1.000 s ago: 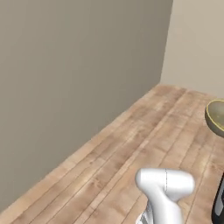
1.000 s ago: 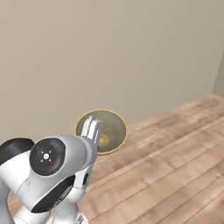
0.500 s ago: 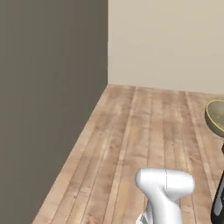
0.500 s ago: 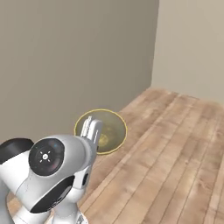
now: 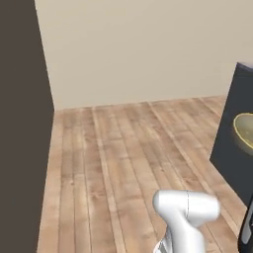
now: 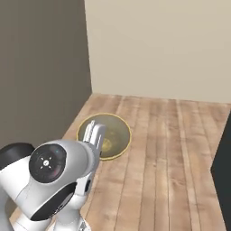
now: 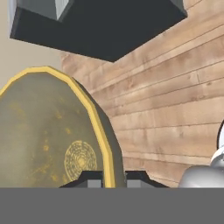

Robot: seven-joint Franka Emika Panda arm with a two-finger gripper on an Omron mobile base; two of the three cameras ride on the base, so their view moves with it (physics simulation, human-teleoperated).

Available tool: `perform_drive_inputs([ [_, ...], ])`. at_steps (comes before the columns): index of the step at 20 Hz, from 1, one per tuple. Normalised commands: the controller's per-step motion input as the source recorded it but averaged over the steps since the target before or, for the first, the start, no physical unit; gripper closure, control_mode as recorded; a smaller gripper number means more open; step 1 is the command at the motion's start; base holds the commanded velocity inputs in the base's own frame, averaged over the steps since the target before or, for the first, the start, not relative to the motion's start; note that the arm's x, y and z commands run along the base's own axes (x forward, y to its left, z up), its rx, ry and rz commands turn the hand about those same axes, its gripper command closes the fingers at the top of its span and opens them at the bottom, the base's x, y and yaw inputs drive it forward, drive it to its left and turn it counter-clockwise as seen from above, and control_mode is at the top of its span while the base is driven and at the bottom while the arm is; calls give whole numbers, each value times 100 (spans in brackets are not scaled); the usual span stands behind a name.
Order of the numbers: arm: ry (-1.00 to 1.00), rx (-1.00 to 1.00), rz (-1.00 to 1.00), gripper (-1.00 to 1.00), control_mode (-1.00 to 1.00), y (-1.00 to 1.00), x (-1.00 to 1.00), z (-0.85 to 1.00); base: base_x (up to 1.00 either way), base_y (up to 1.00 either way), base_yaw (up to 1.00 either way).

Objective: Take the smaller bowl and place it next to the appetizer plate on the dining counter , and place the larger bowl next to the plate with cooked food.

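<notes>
Bowl (image 7: 52,131): a round tan-gold dish with a lighter yellow rim, its dull olive-gold inside mottled with brighter yellow flecks and marked at the bottom with a ring pattern of fine concentric lines. Which of the two bowls it is cannot be told from these pictures. It hangs in the air above the wooden floor (image 5: 128,148), carried at the end of the arm; in the right base view it sits just past the white wrist, its open side turned toward the camera, and in the left base view a slice of its rim shows at the right edge. The tool (image 7: 114,178) is closed together on the bowl's rim, one dark fingertip on the inner face and one on the outer wall, the yellow edge running between them. The floor is made of long pale brown planks with visible grain and seams. Smooth beige walls (image 5: 138,49) stand behind, a darker grey-brown panel (image 5: 20,123) rises at the left, and a dark, flat-sided block (image 7: 100,26) with sharp corners stands nearby.
</notes>
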Motion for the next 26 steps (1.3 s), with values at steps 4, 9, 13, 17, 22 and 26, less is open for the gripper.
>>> perform_drive_inputs([
  [4, 0, 0, 0, 100, 100, 0, 0, 0, 100, 97, -42],
  [9, 0, 0, 0, 100, 100, 0, 0, 0, 100, 86, -27],
  [13, 0, 0, 0, 100, 100, 0, 0, 0, 100, 41, -23],
  [17, 0, 0, 0, 100, 100, 0, 0, 0, 100, 43, -25],
  [22, 0, 0, 0, 100, 100, 0, 0, 0, 100, 50, -26],
  [26, 0, 0, 0, 100, 100, 0, 0, 0, 100, 57, -20],
])
